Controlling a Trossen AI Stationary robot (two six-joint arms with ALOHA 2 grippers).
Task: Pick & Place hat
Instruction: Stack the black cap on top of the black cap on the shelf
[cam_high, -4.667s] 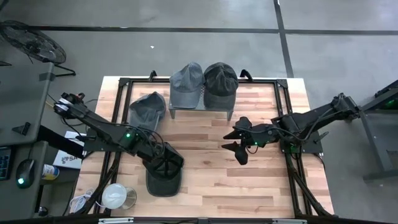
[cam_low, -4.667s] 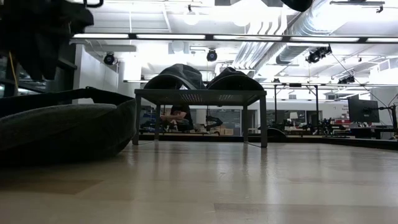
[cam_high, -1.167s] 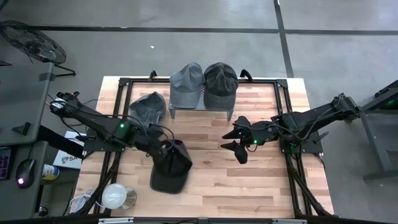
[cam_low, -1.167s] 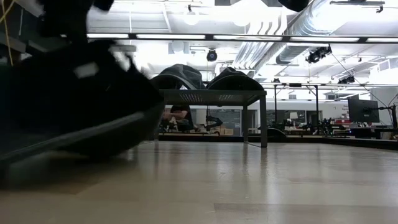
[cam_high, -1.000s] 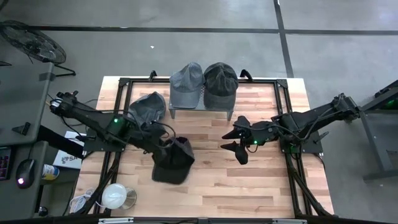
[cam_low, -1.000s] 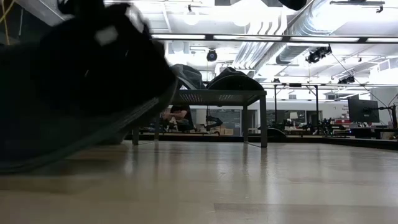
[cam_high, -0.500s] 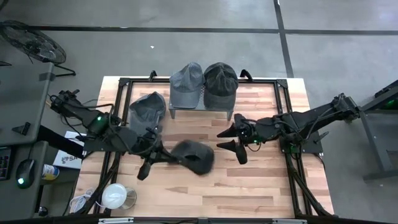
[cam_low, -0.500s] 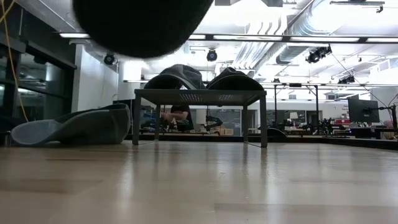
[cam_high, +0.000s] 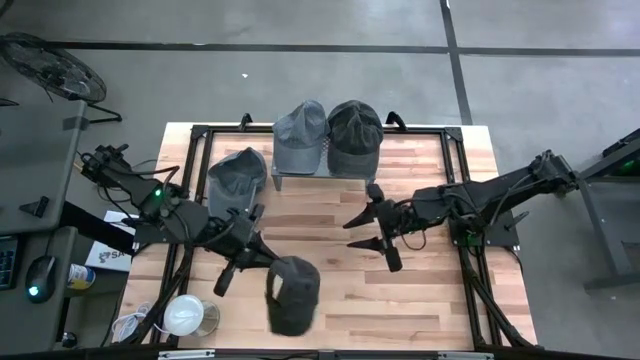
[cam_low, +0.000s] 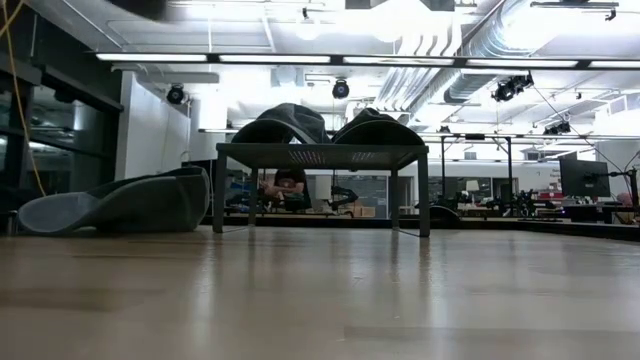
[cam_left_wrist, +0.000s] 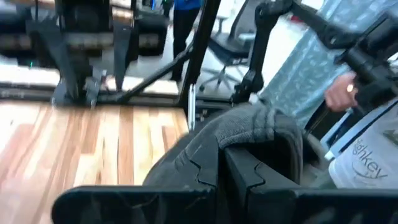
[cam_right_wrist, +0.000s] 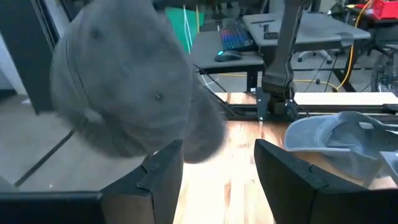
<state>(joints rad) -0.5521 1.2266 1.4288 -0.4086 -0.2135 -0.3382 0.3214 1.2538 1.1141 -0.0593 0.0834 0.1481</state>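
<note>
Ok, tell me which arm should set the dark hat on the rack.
Left, probably. The left gripper is shut on the dark hat, held above the table. The right gripper is open and empty, facing it, short of the rack.

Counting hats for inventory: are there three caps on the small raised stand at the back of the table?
No, the stand holds two caps, a lighter grey one and a darker one, side by side.

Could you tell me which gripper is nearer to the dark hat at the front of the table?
The left. The left gripper is shut on the dark hat, gripping its edge. The right gripper is open and apart from it, toward the table's right side, nearer the rack.
</note>
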